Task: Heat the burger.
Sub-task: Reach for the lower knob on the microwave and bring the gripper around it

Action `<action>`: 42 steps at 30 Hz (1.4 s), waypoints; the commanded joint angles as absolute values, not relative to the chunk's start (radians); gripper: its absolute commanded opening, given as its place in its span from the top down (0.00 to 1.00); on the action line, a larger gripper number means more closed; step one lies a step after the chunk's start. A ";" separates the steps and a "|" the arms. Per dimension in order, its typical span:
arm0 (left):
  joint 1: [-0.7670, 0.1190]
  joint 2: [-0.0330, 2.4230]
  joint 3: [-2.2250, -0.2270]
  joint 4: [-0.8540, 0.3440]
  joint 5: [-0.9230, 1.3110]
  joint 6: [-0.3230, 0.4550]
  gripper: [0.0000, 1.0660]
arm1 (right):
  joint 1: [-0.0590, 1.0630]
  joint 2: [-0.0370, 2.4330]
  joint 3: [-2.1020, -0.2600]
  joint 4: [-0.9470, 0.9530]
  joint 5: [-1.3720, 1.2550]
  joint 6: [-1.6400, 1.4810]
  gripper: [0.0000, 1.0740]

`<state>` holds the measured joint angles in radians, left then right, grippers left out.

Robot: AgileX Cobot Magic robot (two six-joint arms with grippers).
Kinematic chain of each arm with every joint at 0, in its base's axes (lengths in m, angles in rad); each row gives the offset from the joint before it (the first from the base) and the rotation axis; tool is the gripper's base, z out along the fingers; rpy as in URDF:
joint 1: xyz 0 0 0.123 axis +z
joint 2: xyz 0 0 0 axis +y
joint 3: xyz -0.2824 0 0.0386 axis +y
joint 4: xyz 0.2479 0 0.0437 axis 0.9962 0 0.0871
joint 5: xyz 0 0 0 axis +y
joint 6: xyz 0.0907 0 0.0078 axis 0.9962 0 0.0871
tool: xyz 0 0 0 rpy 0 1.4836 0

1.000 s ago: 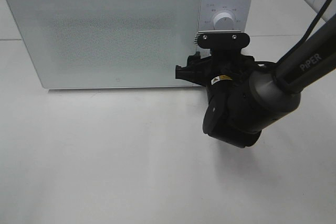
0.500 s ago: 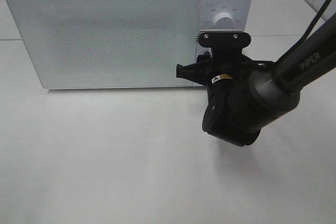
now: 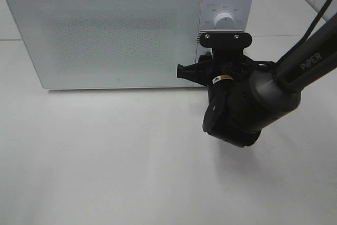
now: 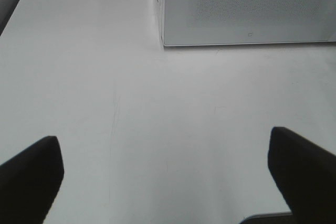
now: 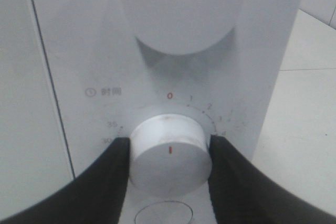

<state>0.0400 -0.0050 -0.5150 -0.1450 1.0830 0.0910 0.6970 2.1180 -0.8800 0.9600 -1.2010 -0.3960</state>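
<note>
The right gripper (image 5: 169, 148) is clamped across the rim of the smooth, stiff round white plastic timer knob (image 5: 169, 160), likely slippery when twisted; the left gripper (image 4: 165, 156) gapes empty.

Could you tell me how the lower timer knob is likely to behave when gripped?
The timer knob looks like smooth white plastic, so the fingers of the right gripper may slip on it. It is a rigid dial fixed to the microwave panel, so it will probably turn rather than flex or come away.

Overhead down; wrists face microwave (image 3: 105, 30), right near knob (image 5: 169, 153).
</note>
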 commanded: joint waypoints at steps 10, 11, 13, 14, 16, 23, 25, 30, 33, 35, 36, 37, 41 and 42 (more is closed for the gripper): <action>0.043 -0.022 -0.515 -0.147 1.070 0.084 0.08 | 0.690 2.111 -0.894 0.939 -1.404 -0.393 0.92; 0.043 -0.022 -0.515 -0.147 1.070 0.084 0.08 | 0.690 2.111 -0.894 0.939 -1.404 -0.393 0.92; 0.043 -0.022 -0.515 -0.147 1.070 0.084 0.08 | 0.690 2.111 -0.894 0.939 -1.404 -0.387 0.95; 0.043 -0.022 -0.515 -0.147 1.070 0.084 0.08 | 0.690 2.111 -0.894 0.939 -1.404 -0.387 0.95; 0.043 -0.022 -0.515 -0.147 1.070 0.084 0.08 | 0.690 2.111 -0.894 0.939 -1.404 -0.381 0.95; 0.043 -0.022 -0.515 -0.147 1.070 0.084 0.08 | 0.690 2.111 -0.894 0.910 -1.404 -0.254 0.95; 0.043 -0.022 -0.515 -0.147 1.070 0.084 0.08 | 0.690 2.111 -0.894 0.901 -1.404 -0.229 0.95; 0.043 -0.022 -0.515 -0.147 1.070 0.084 0.08 | 0.690 2.111 -0.894 0.886 -1.404 -0.105 0.95; 0.043 -0.022 -0.515 -0.147 1.070 0.084 0.08 | 0.690 2.111 -0.894 0.886 -1.403 -0.041 0.95; 0.043 -0.022 -0.515 -0.147 1.070 0.084 0.08 | 0.690 2.111 -0.894 0.886 -1.403 0.009 0.95; 0.043 -0.022 -0.515 -0.147 1.070 0.084 0.08 | 0.690 2.111 -0.894 0.886 -1.403 0.059 0.95; 0.043 -0.022 -0.515 -0.147 1.070 0.084 0.08 | 0.690 2.111 -0.894 0.886 -1.403 0.059 0.95; 0.043 -0.022 -0.515 -0.147 1.070 0.084 0.08 | 0.690 2.111 -0.894 0.886 -1.403 0.164 0.95; 0.043 -0.022 -0.515 -0.147 1.070 0.084 0.08 | 0.690 2.111 -0.894 0.886 -1.402 0.224 0.94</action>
